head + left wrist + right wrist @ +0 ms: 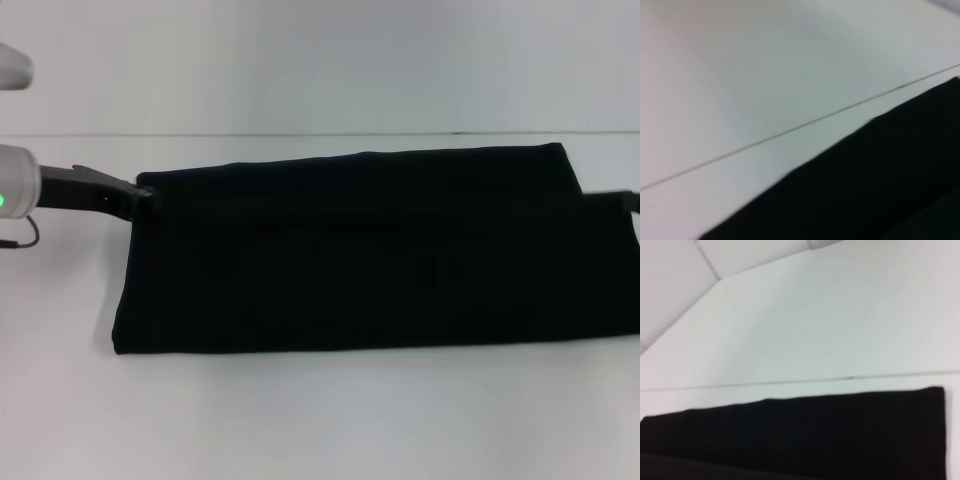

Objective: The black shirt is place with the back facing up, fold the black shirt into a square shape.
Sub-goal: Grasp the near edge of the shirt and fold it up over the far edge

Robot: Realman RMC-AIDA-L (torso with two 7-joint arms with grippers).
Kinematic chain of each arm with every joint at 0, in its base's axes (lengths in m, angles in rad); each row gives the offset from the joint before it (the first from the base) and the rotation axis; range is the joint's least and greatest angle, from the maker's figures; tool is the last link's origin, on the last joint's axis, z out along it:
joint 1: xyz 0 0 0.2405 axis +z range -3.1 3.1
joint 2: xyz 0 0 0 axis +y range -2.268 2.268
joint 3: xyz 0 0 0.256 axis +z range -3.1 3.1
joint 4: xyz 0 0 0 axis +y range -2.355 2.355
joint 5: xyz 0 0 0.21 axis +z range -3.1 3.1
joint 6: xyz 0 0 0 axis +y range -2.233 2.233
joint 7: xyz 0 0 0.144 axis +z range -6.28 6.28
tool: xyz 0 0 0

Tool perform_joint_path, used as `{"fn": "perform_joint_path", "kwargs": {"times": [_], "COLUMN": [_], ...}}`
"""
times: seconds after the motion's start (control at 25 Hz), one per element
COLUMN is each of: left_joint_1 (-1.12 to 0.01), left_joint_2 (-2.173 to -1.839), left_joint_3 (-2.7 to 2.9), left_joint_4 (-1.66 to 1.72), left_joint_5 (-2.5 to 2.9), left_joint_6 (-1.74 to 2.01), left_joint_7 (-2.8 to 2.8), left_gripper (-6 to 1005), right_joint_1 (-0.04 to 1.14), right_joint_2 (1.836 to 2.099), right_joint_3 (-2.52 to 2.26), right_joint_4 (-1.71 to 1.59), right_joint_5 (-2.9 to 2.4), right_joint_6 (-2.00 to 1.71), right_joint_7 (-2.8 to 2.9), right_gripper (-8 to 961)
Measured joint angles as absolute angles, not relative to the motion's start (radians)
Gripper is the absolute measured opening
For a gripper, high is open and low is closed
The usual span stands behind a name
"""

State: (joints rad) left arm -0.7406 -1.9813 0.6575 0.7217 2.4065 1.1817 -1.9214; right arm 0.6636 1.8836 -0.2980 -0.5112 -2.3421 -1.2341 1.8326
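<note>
The black shirt [350,250] is held up off the white table along one edge by both my grippers, as a long folded band, plain face up, running left to right. My left gripper [140,197] is at the shirt's far left corner, its dark tip touching the cloth edge. At the shirt's far right corner, my right gripper [612,198] shows only as a dark tip at the picture's edge. The left wrist view holds the black shirt [865,190] close up, and the right wrist view shows the black shirt [815,435] with its straight far edge. Neither wrist view shows fingers.
The white table [300,430] has bare surface in front of the shirt and a strip behind it. A thin seam [300,135] runs across the table top, which goes on behind it. The left arm's white body [12,190] with a green light sits at the far left.
</note>
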Motion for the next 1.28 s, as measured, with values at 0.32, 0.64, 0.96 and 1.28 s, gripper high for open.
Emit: {"fn": "perform_joint_path", "kwargs": {"times": [0.32,0.64,0.96,1.28], "left_joint_1": [-0.783,-0.819,-0.845,-0.870], "left_joint_2": [-1.994,-1.992,-1.993,-1.996], "left_joint_3": [0.722,0.723,0.724,0.724], "left_joint_4": [0.672,0.665,0.632,0.607], "left_joint_5": [2.414,2.414,2.413,2.412], "left_joint_6": [0.993,0.914,0.837,0.784], "left_joint_7": [-1.942,-1.945,-1.946,-1.947], "left_gripper": [-1,8,17,26], "right_joint_1": [0.753,0.819,0.860,0.892], "right_joint_2": [1.898,1.901,1.900,1.904], "right_joint_3": [-0.314,-0.328,-0.347,-0.348], "right_joint_4": [-0.416,-0.411,-0.408,-0.392], "right_joint_5": [-2.342,-2.339,-2.338,-2.337], "right_joint_6": [-0.984,-0.888,-0.802,-0.733], "right_joint_7": [1.835,1.878,1.898,1.897], "right_gripper": [26,30,34,37]}}
